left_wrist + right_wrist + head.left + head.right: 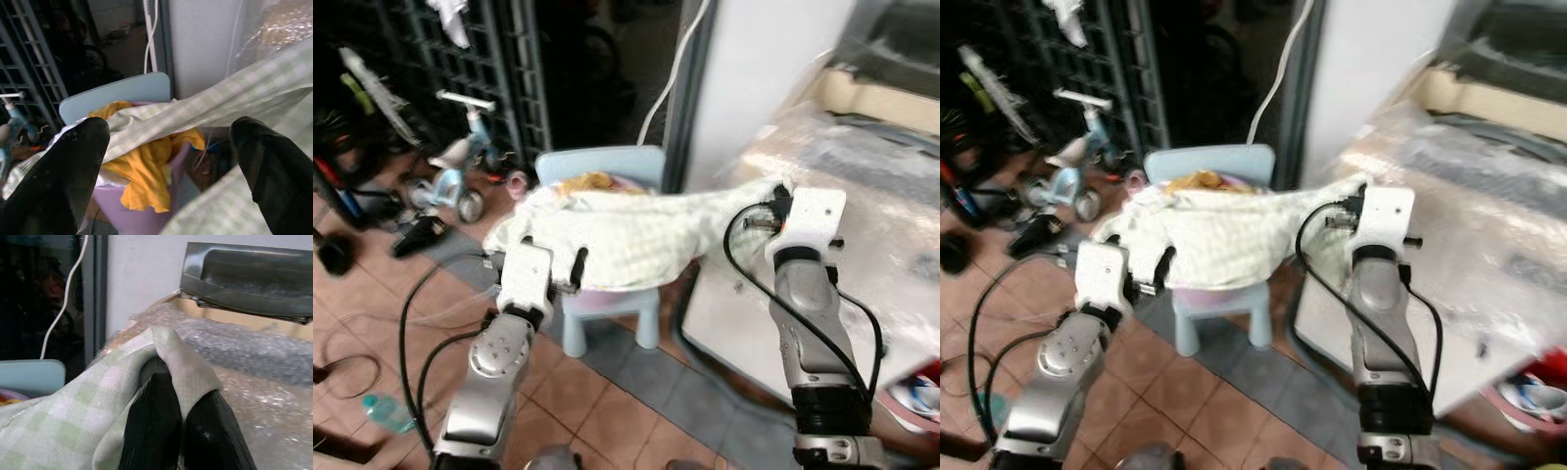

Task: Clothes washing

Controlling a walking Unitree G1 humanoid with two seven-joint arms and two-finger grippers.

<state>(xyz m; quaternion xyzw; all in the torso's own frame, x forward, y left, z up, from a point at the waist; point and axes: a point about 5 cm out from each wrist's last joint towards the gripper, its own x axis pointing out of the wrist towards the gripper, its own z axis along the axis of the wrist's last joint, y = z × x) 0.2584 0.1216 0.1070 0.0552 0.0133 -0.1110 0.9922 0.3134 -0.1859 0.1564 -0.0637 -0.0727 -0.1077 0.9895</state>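
Cloth: I see soft checked cloth (617, 230) draped over the blue chair (607, 166).
Right gripper (178, 391): clenched on its edge, by the white machine's wrapped top.
Left gripper (171, 147): released, fingers spread, before the chair.
Basket (146, 215): smooth purple, on the chair.

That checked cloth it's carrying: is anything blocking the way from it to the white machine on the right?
Nothing visible does. The right gripper is shut on the checked cloth at its right end, right by the machine's plastic-wrapped top, where only wrapping lies. Whether the lid is open cannot be told.
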